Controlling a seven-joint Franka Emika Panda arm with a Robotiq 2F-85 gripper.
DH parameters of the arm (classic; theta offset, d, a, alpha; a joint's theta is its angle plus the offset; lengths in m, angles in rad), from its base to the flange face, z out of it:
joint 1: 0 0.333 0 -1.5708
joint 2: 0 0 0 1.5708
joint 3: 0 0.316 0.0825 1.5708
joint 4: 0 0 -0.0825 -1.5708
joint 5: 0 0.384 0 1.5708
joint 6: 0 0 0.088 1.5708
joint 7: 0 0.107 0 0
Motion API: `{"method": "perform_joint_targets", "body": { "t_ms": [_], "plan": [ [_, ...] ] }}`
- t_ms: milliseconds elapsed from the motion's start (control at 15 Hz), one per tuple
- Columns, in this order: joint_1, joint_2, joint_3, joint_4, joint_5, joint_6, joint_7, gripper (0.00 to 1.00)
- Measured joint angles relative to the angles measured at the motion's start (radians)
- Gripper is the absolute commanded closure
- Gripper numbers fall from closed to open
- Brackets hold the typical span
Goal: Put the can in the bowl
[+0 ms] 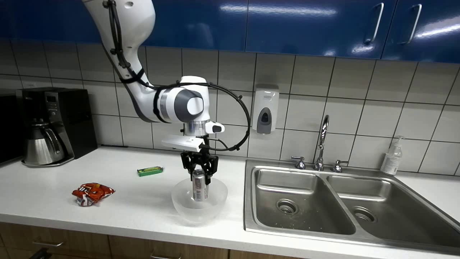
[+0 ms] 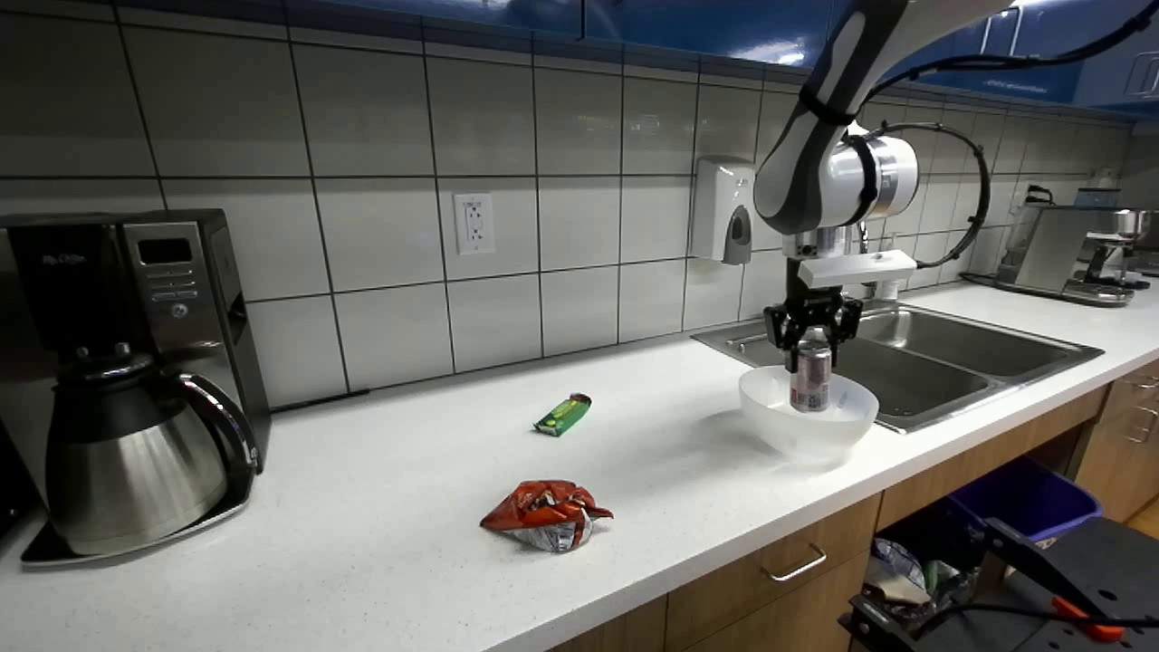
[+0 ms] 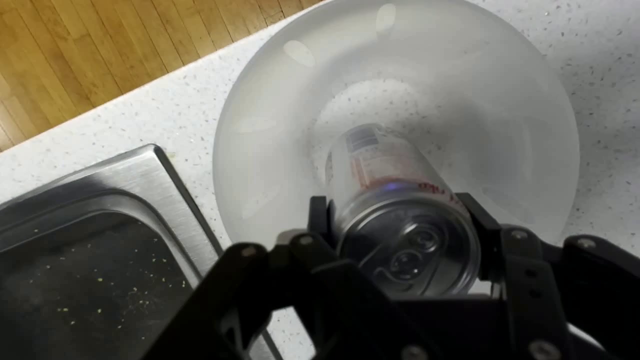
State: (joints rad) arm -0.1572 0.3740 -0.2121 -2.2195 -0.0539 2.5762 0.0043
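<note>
Black and jointed, the gripper (image 3: 397, 212) crosses the bottom of the wrist view, its two jaws pinching the can (image 3: 405, 225) from either side, close to the top. Silver in colour, the can carries a bright, shiny rim around a darker lid, with a tab in the middle and a small violet glint on the shoulder. Red print crosses its side, some of it readable as letters though blurred, and nearer the base sits a paler stretch with a bluish-grey block. In both exterior views the can looks upright inside a frosted white bowl (image 2: 806, 439), its top above the rim; whether its bottom touches the bowl, I cannot tell. The bowl sits on a white counter (image 1: 143, 201), just beside a steel sink (image 3: 150, 182). In an exterior view, a crumpled red snack bag (image 1: 93, 193) and a small green packet (image 1: 150, 171) lie on the same counter, apart from the bowl, and a coffee maker (image 1: 75, 118) stands farther off.
</note>
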Motion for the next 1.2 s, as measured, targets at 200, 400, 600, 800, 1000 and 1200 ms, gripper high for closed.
{"method": "perform_joint_targets", "body": {
  "t_ms": [200, 400, 600, 800, 1000, 1200],
  "plan": [
    [0.000, 0.043, 0.000, 0.002, 0.000, 0.045, 0.009, 0.62],
    [0.000, 0.070, 0.000, 0.006, 0.000, 0.067, 0.012, 0.62],
    [0.000, 0.086, 0.000, 0.007, 0.000, 0.087, 0.012, 0.62],
    [0.000, 0.100, 0.001, 0.011, 0.001, 0.103, 0.012, 0.62],
    [0.000, 0.112, 0.002, 0.017, 0.001, 0.113, 0.012, 0.11],
    [0.000, 0.115, 0.002, 0.020, 0.001, 0.113, 0.012, 0.00]
  ]
}}
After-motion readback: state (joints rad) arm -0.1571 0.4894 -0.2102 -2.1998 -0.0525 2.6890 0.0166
